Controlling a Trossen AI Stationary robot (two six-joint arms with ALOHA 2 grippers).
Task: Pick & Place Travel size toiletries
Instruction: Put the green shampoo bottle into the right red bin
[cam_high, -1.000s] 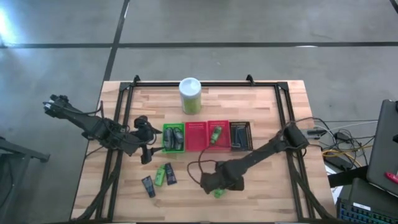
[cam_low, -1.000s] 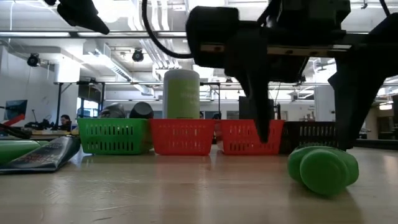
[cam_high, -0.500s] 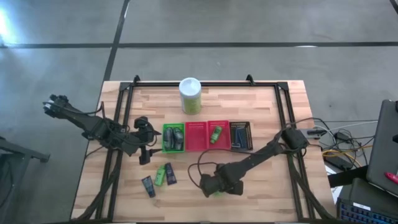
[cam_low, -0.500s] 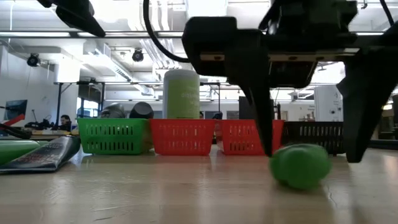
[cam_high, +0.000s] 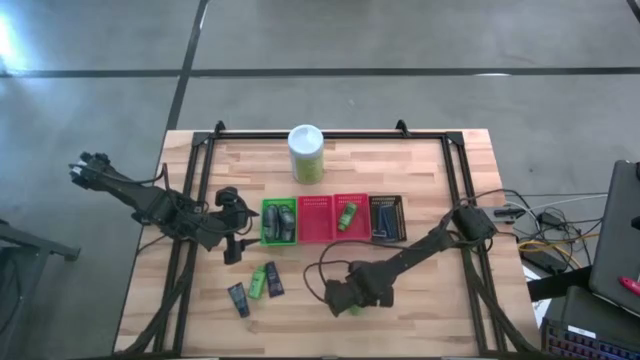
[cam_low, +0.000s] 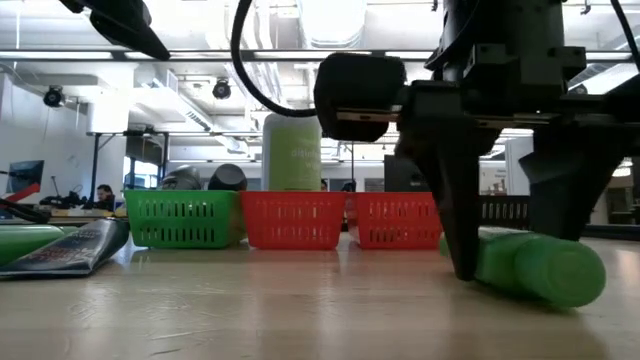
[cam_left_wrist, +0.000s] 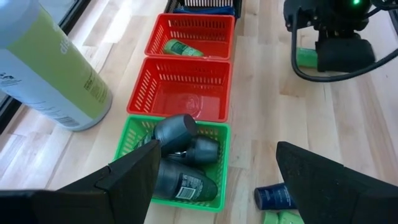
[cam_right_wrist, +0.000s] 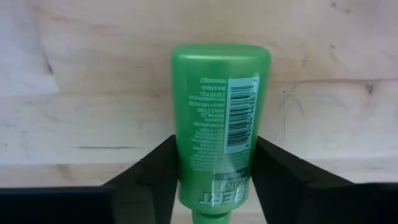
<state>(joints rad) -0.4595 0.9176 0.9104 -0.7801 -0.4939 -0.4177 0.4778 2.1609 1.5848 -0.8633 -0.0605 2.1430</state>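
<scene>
Roughly, the sorting looks about half done, judged from how things lie. Four baskets stand in a row across the middle of the table (cam_high: 420, 160), in front of a large white-and-green canister (cam_high: 306, 152): the green basket (cam_high: 279, 221) at the left holds what look like three grey tubes (cam_left_wrist: 183, 155), the red basket (cam_high: 315, 219) next to it appears to hold nothing, the second red basket (cam_high: 350, 216) holds one green tube (cam_left_wrist: 180, 48), and the dark basket (cam_high: 387, 218) at the right holds thin dark sticks that cannot be counted. Left to do are four loose items on the near part of the table: a cluster of three near the left, being one bright green tube (cam_high: 259, 281) between two small dark tubes (cam_high: 238, 298), and one more bright green tube (cam_low: 535, 267) lying on its side near the middle. The right gripper (cam_right_wrist: 214, 180) is down at the table over this last tube, with a dark finger on each side of it; the jaws sit close against its sides, yet whether they have actually clamped it is not certain. The tube lies flat on the wood, not lifted. The left gripper (cam_left_wrist: 214, 180) waits with its jaws spread wide and nothing between them, hovering just left of the green basket.
</scene>
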